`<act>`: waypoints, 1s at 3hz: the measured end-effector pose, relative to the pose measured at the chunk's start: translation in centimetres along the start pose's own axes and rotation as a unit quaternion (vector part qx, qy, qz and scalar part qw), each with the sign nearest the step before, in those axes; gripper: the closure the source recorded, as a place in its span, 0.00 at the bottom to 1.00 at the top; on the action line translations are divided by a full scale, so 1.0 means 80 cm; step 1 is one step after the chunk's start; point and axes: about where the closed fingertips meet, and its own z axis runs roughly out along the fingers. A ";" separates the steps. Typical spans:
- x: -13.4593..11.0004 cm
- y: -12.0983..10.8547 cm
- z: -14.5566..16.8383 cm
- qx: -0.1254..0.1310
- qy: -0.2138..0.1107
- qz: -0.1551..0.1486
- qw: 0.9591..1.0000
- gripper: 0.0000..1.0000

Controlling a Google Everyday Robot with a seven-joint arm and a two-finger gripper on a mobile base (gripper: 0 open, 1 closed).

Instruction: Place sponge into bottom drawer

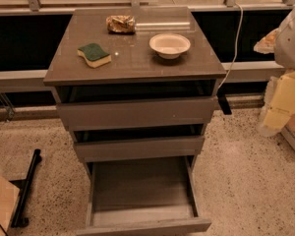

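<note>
The jaws of the gripper are in our view and stand wide apart; what we see of the robot is the white rounded shape [291, 33] and the cream padded fingers at the right border, well off the counter's right edge. Moving in from there, we meet the cream bowl [169, 45] on the right half of the counter [137, 69], then the foil snack packet [121, 24] close to the back edge, and last the sponge [94, 54], which lies flat on the left half, nearer the front-left corner than any other, apart from both neighbours. Its dark green scouring face is up and the pale foam is below. Its long axis runs roughly along the front edge, slightly skewed, with the right end a little closer to that edge. We judge it light, soft and springy, not fragile, with a rough top that should not slip. We would come down from above and close across the short width at the narrow waist of the wavy outline, pressing only lightly so the foam does not buckle. Beneath the front edge the bottom drawer [137, 188] stands pulled well out below the two upper drawers, its grey floor showing.
</note>
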 end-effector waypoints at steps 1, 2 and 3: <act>-0.001 -0.001 0.000 0.001 -0.001 0.000 1.000 0.00; -0.064 -0.033 0.013 0.006 -0.064 -0.007 0.998 0.00; -0.112 -0.057 0.022 0.008 -0.111 -0.012 0.994 0.00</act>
